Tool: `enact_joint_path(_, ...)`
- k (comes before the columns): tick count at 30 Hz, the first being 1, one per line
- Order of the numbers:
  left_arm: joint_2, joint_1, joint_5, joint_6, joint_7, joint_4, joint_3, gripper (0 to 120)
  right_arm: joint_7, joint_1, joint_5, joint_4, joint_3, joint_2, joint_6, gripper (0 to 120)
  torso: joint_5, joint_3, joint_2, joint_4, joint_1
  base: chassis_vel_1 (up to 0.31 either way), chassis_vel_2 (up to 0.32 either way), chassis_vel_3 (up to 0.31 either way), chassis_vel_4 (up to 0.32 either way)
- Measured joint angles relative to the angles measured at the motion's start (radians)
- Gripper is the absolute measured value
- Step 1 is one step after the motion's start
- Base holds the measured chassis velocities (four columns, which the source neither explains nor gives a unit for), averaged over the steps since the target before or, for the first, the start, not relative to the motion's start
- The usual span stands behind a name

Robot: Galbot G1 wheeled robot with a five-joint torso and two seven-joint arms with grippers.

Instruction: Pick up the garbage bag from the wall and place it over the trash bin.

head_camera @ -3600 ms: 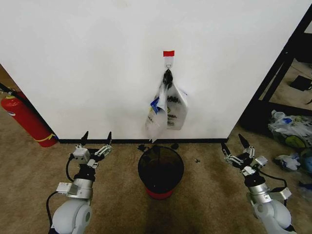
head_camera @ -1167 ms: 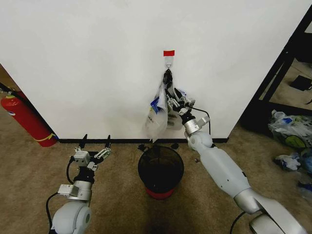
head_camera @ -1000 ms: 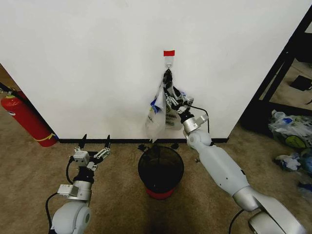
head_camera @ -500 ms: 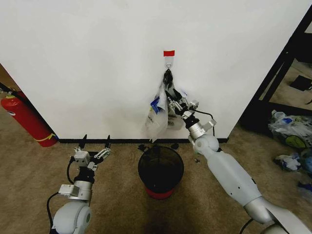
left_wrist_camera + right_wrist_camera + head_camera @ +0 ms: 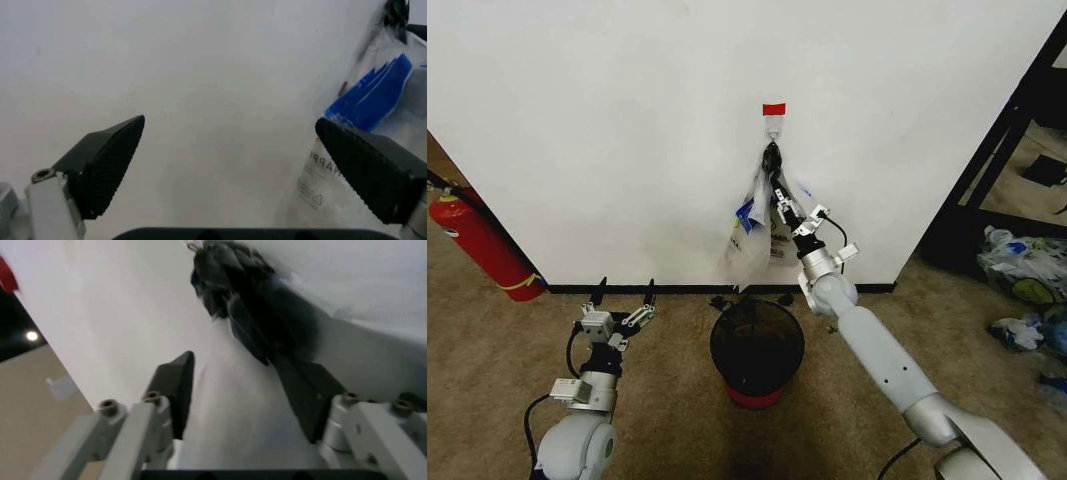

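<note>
- The left claw (image 5: 623, 293) is held parked well above the carpet, nearest the robot and well left of the trash bin (image 5: 757, 350); its fingers are spread wide with nothing between them, and through that gap the left wrist view looks at bare wall (image 5: 200, 100) and the edge of the printed plastic.
- The trash bin stands upright on the carpet close to the baseboard, mouth open upward, almost straight below the hanging bags.
- The right claw (image 5: 784, 207) is raised at the end of its stretched arm, up against the garbage bag (image 5: 772, 225) just under the dark knot (image 5: 230, 287). Its fingers stand partly apart, on either side of the gathered neck of plastic, and I judge that they have not closed on anything yet.
- The garbage bag hangs from the small hook (image 5: 773, 128) under the red tape (image 5: 773, 108), flat to the wall. Its long axis is vertical: handles gathered at the top, loose body and printed face drooping toward the bin.
- To do this grasp well, the fingers should probably close on a single layer near the handles, below the knot, so one bag comes away rather than the bunch.
- The lift would likely need to go up and outward to clear the hook, since a straight downward pull could tear the thin film.
</note>
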Motion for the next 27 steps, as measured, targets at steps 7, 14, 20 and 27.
enact_joint_path(7,0.000,-0.004,0.001,-0.004,-0.003,0.011,0.001,100,0.001,0.016,-0.040,-0.035,0.014,0.009,0.006,56,0.0000,0.000,0.000,0.0000,0.000,0.000,0.000,0.000,0.000)
enact_joint_path(14,0.001,-0.006,0.005,-0.005,-0.003,0.014,0.007,100,0.002,0.019,-0.054,-0.042,0.022,0.016,0.009,35,0.0001,0.000,0.000,0.0000,0.000,0.000,0.000,0.000,0.000)
enact_joint_path(20,0.004,-0.005,0.005,-0.006,-0.005,0.014,0.005,100,0.004,0.025,-0.063,-0.058,0.025,0.022,0.009,20,0.0002,0.000,0.000,0.0000,0.000,0.000,0.000,0.000,0.000)
enact_joint_path(27,0.004,-0.002,0.005,-0.012,-0.005,0.018,0.003,100,0.006,0.029,-0.065,-0.065,0.028,0.026,0.012,20,0.0001,0.000,0.000,-0.0001,0.000,0.000,0.000,0.000,0.000)
